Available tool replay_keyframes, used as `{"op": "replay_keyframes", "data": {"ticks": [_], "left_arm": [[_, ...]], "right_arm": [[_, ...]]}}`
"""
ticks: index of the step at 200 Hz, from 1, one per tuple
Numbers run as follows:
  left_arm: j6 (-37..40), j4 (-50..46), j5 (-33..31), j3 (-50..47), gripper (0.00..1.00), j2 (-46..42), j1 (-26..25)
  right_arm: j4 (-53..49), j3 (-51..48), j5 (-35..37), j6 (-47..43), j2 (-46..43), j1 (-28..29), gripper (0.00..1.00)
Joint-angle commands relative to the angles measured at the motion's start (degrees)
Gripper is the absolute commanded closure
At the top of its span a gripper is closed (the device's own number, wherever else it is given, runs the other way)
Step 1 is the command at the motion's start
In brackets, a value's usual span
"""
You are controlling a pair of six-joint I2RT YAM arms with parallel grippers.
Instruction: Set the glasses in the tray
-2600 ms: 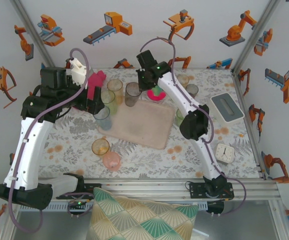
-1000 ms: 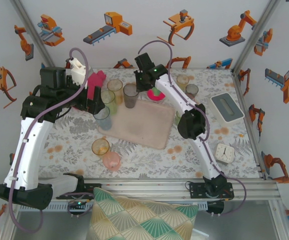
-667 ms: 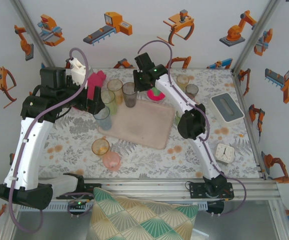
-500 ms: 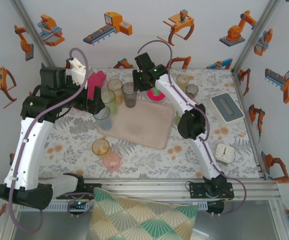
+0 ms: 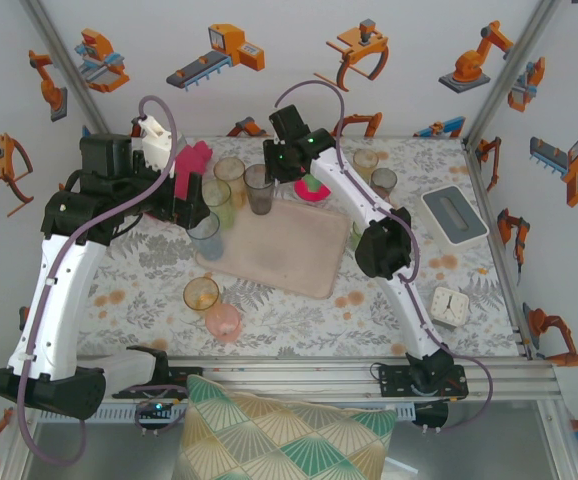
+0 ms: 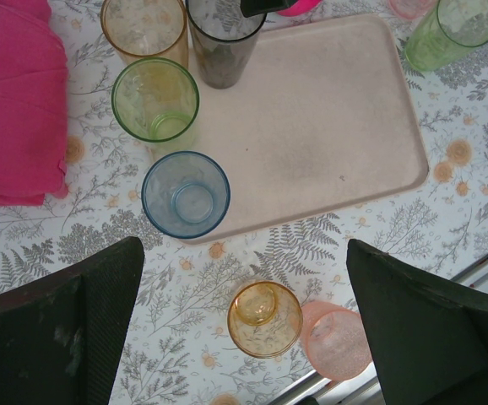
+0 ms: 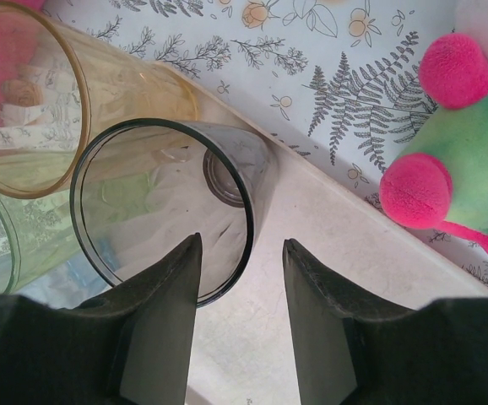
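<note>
Fern-printed cloth covers the table (image 5: 299,320), and the beige tray (image 5: 289,250) lies mid-frame in the top view. My right gripper (image 7: 242,245) hangs over the tray's upper left corner with its jaws parted a moderate way. One finger is above the mouth of the grey glass (image 7: 159,211) and the other is outside it, so the glass wall runs between them; neither seems to press it. That glass appears to stand just inside the tray's corner, close beside an amber glass (image 7: 24,101) that is also on the tray. A plush toy (image 7: 455,160) lies at the right of the wrist view.

My left gripper (image 6: 244,278) hovers with jaws spread wide, holding nothing, near a blue glass (image 6: 185,194) at the tray's lower left corner. A green glass (image 6: 155,99), an orange glass (image 6: 265,318) and a pink glass (image 6: 337,340) stand on the cloth.

I judge this to be the grasp. I should close the jaws gently on the glass wall so the glass does not tip into its amber neighbour.
</note>
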Motion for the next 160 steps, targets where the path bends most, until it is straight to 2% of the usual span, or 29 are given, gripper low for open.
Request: {"op": "replay_keyframes", "data": {"ticks": [1,32,69,103,116,160], "left_arm": [[-0.9,0.6,0.9,1.4,0.03,-1.1,0.5],[-0.9,0.6,1.1,1.3,0.03,-1.3,0.6],[-1.0,0.7,1.1,1.3,0.02,-1.2,0.6],[-1.1,0.7,1.2,1.3,0.03,-1.1,0.8],[-1.1,0.7,1.3,1.3,0.03,-1.0,0.7],[-1.2,0.8,1.4,1.4,0.03,-0.9,0.8]], "right_arm": [[0.4,2.0,-0.5,-0.5,-3.0,0.4,0.58],[0.6,2.1,-0.2,-0.3,-2.6,0.4,0.63],[0.6,2.1,0.4,-0.6,-2.5,0.4,0.74],[0.5,2.1,1.4,-1.0,-2.9,0.4,0.78],[0.5,2.2,1.5,-1.2,-2.9,0.4,0.82],[0.3,2.9,2.2,-1.6,-3.0,0.4,0.83]]}}
